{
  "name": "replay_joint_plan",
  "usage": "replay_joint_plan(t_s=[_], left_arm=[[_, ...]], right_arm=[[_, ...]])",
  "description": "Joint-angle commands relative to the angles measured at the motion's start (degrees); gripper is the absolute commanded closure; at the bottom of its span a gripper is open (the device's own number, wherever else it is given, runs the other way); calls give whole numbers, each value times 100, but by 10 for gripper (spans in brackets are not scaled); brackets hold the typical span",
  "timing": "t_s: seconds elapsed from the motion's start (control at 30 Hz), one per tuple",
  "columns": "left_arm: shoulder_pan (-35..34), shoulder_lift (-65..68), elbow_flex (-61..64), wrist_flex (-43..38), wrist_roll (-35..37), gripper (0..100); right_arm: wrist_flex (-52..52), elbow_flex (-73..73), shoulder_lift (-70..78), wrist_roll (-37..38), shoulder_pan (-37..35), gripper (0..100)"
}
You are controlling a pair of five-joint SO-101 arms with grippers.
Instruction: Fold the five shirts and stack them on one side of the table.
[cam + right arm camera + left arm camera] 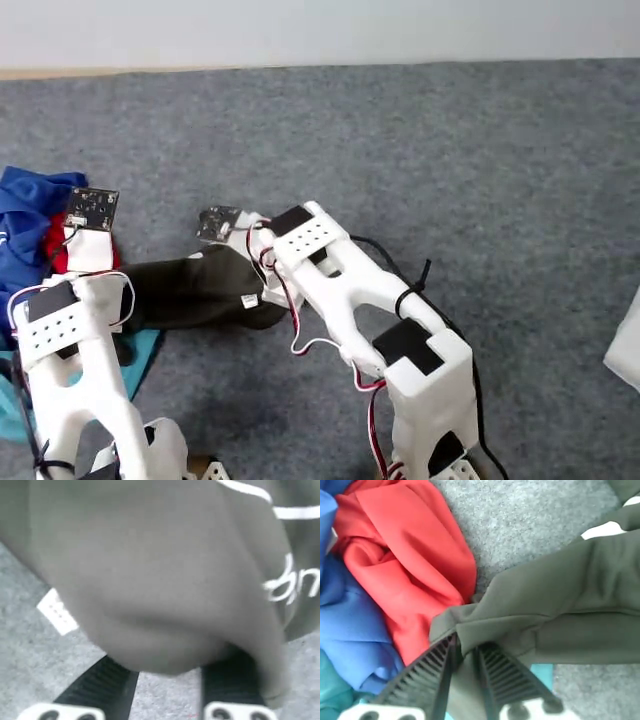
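Two arms at work on a laundry pile: at the grey-covered table (480, 150), my left gripper (466, 644) is pinching a fold of the dark shirt (195, 288). Its ribbed fingers (432, 667) are drawn almost together, with a thin layer of cloth caught between them. The dark shirt is lying crumpled on the near-left part of the table, stretching between my two arms. My right gripper (167, 675) is sitting at the shirt's opposite end, its fingers (97, 687) standing well apart. The cloth is draping over their tips and hiding them, so I cannot tell whether any of it is caught there. A white label (57, 611) is sticking out from the shirt's edge beside that gripper, and white lettering (280, 582) is showing on the cloth.

Just beside my left gripper, the red shirt (405, 565) is lying bunched, touching the dark shirt's edge. The blue shirt (350, 625) is lying heaped against the red one at the table's left edge. The teal shirt (140, 355) is spreading out under my left arm, partly beneath the dark shirt. Something white (625, 345) is poking in at the far right edge, well apart from the pile; I cannot tell what it is.
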Motion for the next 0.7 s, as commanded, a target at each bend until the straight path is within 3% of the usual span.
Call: replay_joint_plan(t_s=[0.0,0.67], left_arm=[[26,-79,-31,-114,9,997],[26,-79,-66,-114,9,997]], right_arm=[[-48,-492,-48,62,215,977],[2492,-2848,-57,264,382,987]])
